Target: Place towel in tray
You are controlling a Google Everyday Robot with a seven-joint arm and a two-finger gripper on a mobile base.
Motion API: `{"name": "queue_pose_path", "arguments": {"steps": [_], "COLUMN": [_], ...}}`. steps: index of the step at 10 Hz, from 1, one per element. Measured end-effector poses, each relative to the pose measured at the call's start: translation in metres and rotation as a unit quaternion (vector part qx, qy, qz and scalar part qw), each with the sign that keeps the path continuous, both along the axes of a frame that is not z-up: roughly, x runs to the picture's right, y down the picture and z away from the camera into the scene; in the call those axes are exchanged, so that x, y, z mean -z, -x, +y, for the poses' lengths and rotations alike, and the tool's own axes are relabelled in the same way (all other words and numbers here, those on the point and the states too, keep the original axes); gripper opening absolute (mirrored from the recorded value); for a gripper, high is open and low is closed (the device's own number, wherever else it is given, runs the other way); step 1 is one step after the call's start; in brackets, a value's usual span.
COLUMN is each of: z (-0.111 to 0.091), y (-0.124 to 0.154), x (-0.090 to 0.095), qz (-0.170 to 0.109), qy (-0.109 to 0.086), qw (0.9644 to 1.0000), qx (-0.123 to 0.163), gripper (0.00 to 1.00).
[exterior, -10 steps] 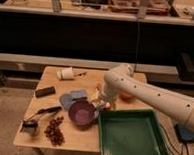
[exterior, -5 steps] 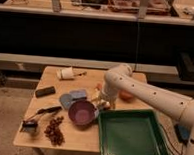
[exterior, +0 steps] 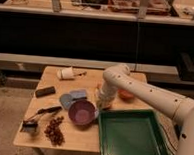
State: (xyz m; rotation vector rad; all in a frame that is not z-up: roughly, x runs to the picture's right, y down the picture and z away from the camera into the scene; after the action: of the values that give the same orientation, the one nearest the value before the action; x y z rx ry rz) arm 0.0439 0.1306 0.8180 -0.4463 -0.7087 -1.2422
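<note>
Gripper (exterior: 101, 101) hangs low at bowl's (exterior: 81, 112) far right edge; state cannot be told. Towel (exterior: 71, 97) lies on table (exterior: 84, 138), left of gripper, outside tray (exterior: 131, 140).

Blue-grey towel (exterior: 71, 97) lies rumpled, flat, left of the green tray (exterior: 131, 138); gripper (exterior: 102, 104) hangs at the tray's far-left corner.

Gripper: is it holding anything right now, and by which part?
Cannot tell. The gripper is above the table beside the bowl, near the tray; the towel lies apart from it.
</note>
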Motion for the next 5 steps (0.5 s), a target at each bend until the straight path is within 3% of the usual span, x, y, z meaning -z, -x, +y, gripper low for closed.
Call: {"name": "queue_pose_path", "arguments": {"steps": [2,5], "z": [-0.009,-0.047], "y": [-0.007,-0.004], "x": [0.013,0.057], "qz": [-0.020,-0.057], "qy": [0.004,-0.020], "qw": [0.9995,0.9970], "qx": [-0.025,-0.048], "gripper": [0.00,0.00]}}
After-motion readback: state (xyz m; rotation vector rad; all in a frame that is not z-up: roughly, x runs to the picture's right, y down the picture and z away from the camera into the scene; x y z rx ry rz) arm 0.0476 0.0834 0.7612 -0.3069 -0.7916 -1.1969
